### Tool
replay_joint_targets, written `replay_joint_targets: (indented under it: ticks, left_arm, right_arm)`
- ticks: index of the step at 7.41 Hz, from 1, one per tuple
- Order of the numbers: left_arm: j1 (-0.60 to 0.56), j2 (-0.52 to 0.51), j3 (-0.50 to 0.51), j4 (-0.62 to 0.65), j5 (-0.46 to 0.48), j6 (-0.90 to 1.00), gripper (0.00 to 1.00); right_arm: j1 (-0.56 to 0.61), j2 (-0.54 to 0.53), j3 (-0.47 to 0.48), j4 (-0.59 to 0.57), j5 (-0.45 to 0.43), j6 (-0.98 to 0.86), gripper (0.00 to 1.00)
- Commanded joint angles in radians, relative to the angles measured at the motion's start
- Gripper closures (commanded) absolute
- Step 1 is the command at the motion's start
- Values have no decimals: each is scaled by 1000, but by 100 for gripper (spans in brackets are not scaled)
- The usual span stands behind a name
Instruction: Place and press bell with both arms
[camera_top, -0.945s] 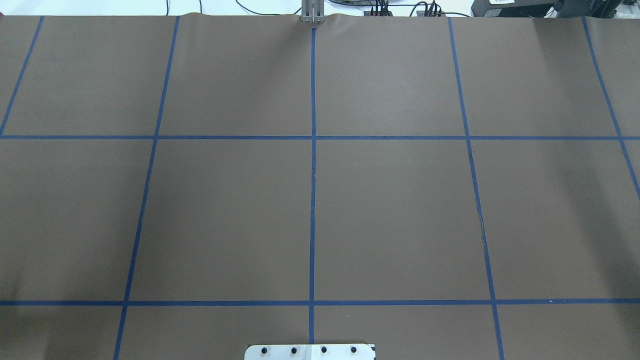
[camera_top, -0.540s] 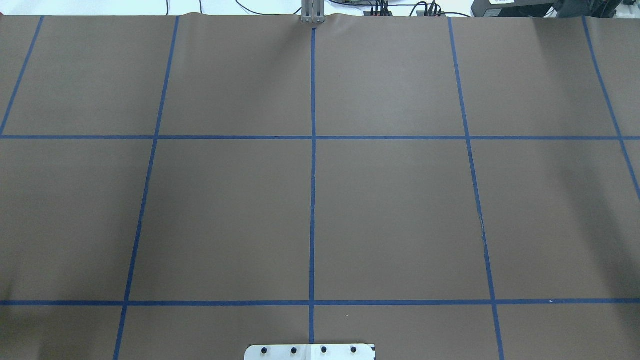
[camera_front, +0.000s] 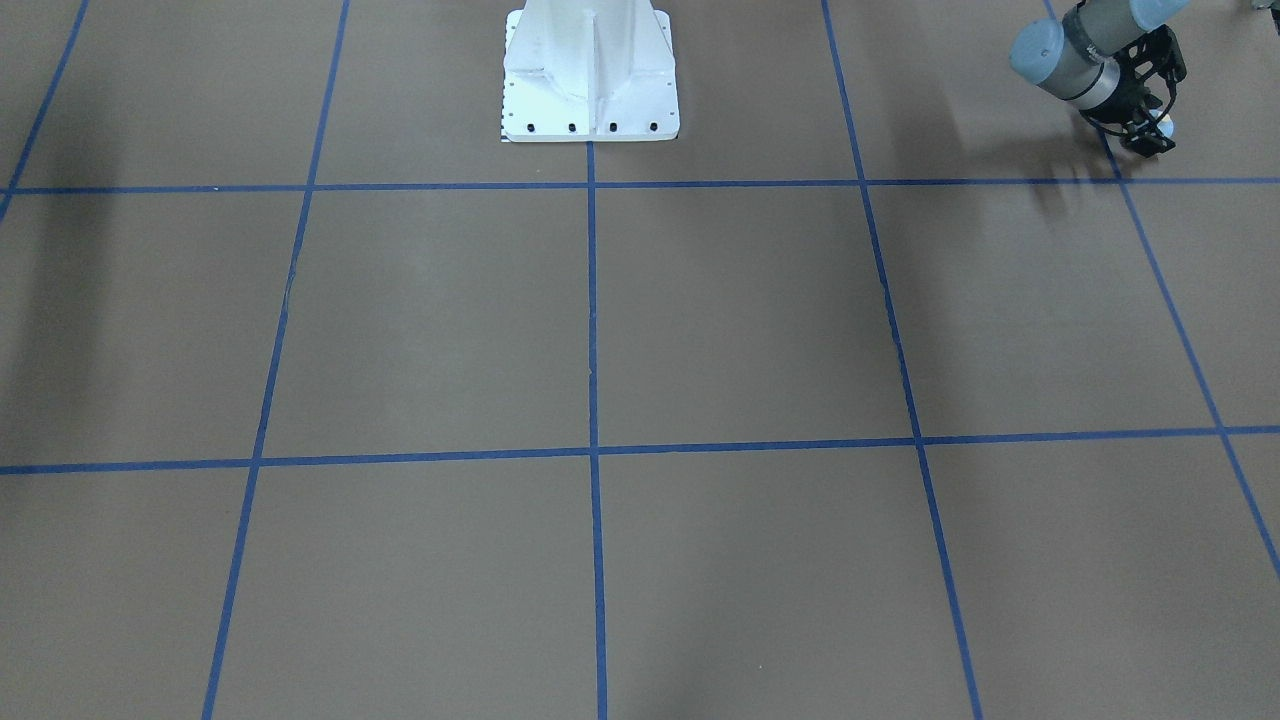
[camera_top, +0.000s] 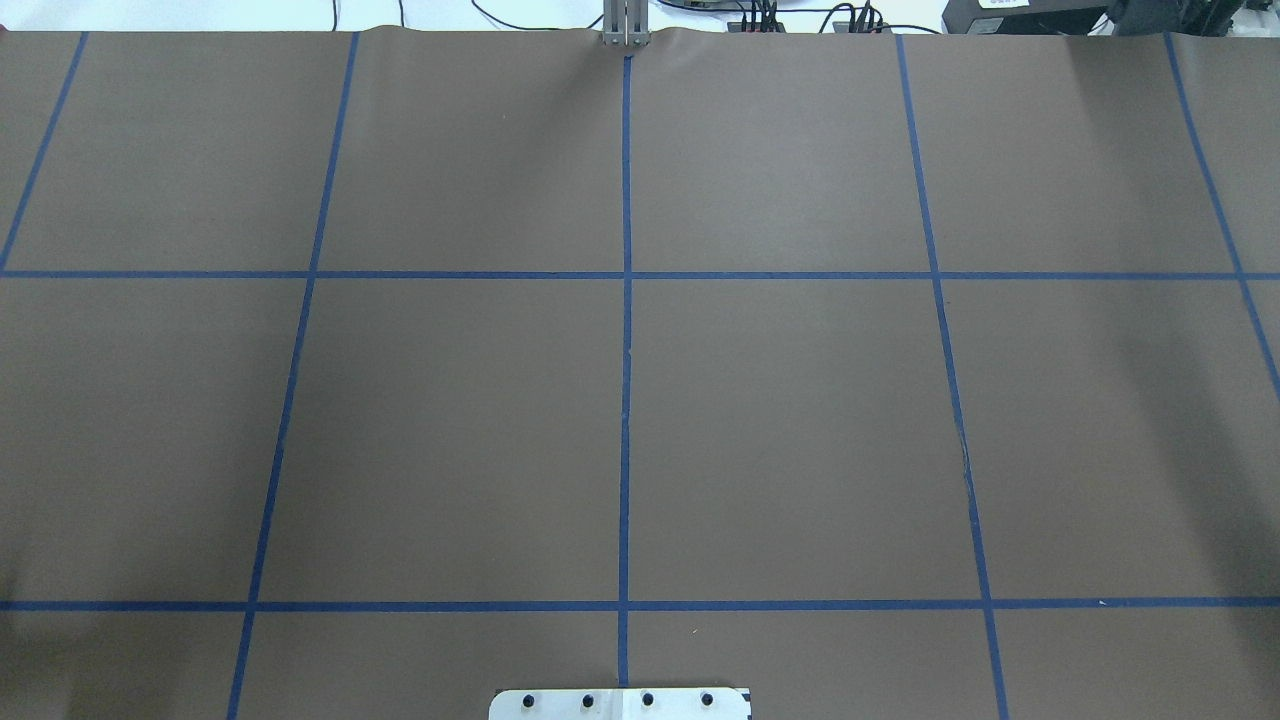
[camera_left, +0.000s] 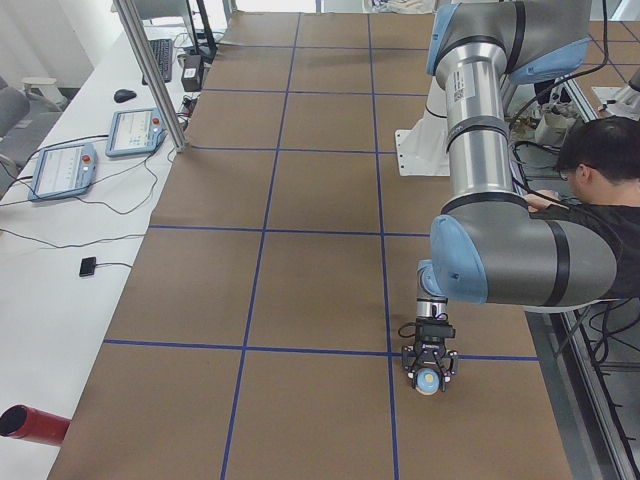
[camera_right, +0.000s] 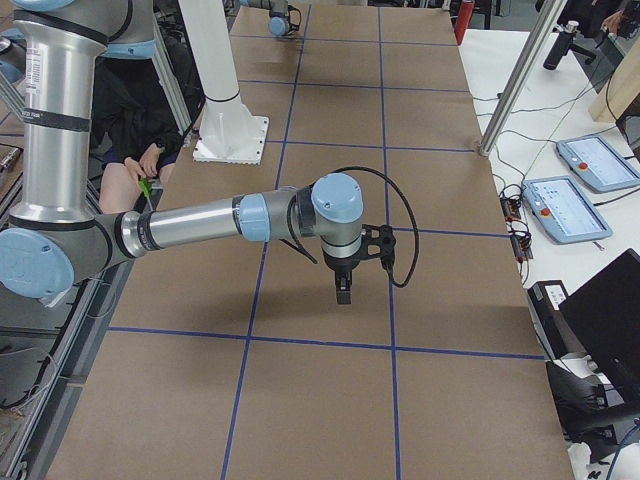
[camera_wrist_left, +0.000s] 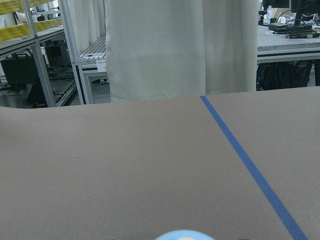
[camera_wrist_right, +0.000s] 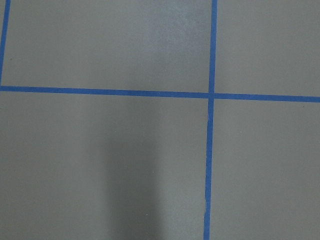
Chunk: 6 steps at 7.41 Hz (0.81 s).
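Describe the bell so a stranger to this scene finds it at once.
On the brown table with blue tape lines, go to the end on the robot's left, where the grey-and-silver left arm bends down. The small light-blue dome-shaped bell sits in its black left gripper, far smaller and lower than the arm's light-blue joint caps.
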Motion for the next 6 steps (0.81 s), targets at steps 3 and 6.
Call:
replay_joint_targets:
  ticks: [3, 6]
  left_arm:
    - [-3, 118, -135, 1, -3, 53, 100]
    - [-23, 193, -314, 16, -6, 286, 100]
  right_arm:
    - [0, 0, 2, 0, 0, 0, 0]
    - [0, -9, 12, -6, 0, 0, 0]
